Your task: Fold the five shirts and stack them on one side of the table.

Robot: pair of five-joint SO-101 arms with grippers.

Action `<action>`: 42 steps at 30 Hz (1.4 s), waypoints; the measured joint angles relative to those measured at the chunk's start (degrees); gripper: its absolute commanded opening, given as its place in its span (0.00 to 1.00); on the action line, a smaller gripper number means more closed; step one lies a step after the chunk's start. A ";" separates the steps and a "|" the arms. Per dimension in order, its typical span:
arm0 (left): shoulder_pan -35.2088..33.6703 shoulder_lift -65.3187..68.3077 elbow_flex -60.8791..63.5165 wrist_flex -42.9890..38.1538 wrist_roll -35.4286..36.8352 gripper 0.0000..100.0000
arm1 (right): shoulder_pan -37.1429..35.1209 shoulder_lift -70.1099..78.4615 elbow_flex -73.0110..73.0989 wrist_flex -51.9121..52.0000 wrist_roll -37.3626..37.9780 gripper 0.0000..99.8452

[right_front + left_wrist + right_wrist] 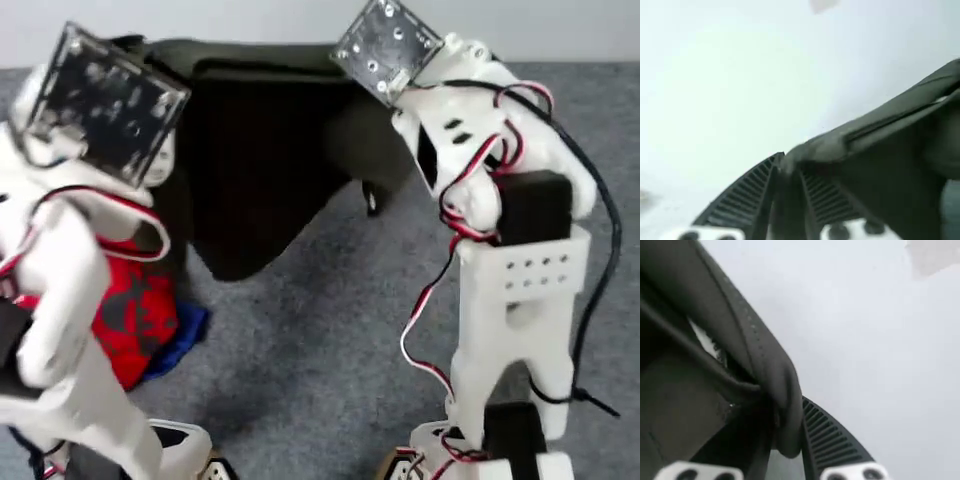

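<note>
Grey felt tabletop [330,330] below. We hold the dark grey-green fabric shirt [260,170] up; left gripper [787,167] and right gripper [785,432] each pinch its top edge. Risk: a shallow pinch slips, or the hem drags the folded red patterned shirt [140,310].

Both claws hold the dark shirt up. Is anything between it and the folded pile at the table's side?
Partly. The left claw and right claw are shut on the dark shirt. One arm hangs over the pile's red shirt and blue shirt, covering part of it.
</note>
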 measured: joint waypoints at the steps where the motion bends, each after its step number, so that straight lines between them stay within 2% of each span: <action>1: -0.88 0.00 -0.97 0.00 -0.79 0.01 | -0.26 0.79 0.00 -1.32 -0.09 0.01; 6: -2.37 -1.14 -6.15 3.60 -3.78 0.01 | 0.26 7.03 0.09 -2.90 0.09 0.01; 11: 4.04 -1.67 -7.38 9.23 -4.04 0.01 | 3.25 14.95 0.09 0.79 0.09 0.02; 16: 13.01 -1.67 0.97 9.58 -3.96 0.01 | 8.00 21.45 0.09 7.65 0.09 0.12; 20: 18.46 -1.32 11.08 9.58 -3.96 0.01 | 11.34 24.97 0.09 11.16 -0.79 0.12; 25: 19.43 -1.32 17.58 8.88 -3.96 0.01 | 17.58 27.43 0.09 13.80 -1.23 0.12; 29: 14.33 -1.32 17.76 8.88 -3.96 0.01 | 22.15 27.52 0.09 15.74 -1.41 0.12; 34: 2.73 -1.32 17.85 9.14 -3.96 0.01 | 20.66 27.52 0.09 21.63 -1.41 0.12; 38: -8.09 -1.32 18.90 9.58 -3.96 0.01 | 11.87 27.52 0.09 27.34 -1.67 0.12; 42: -19.52 -1.32 22.77 9.58 -3.96 0.02 | 0.79 27.52 0.00 30.33 -5.98 0.12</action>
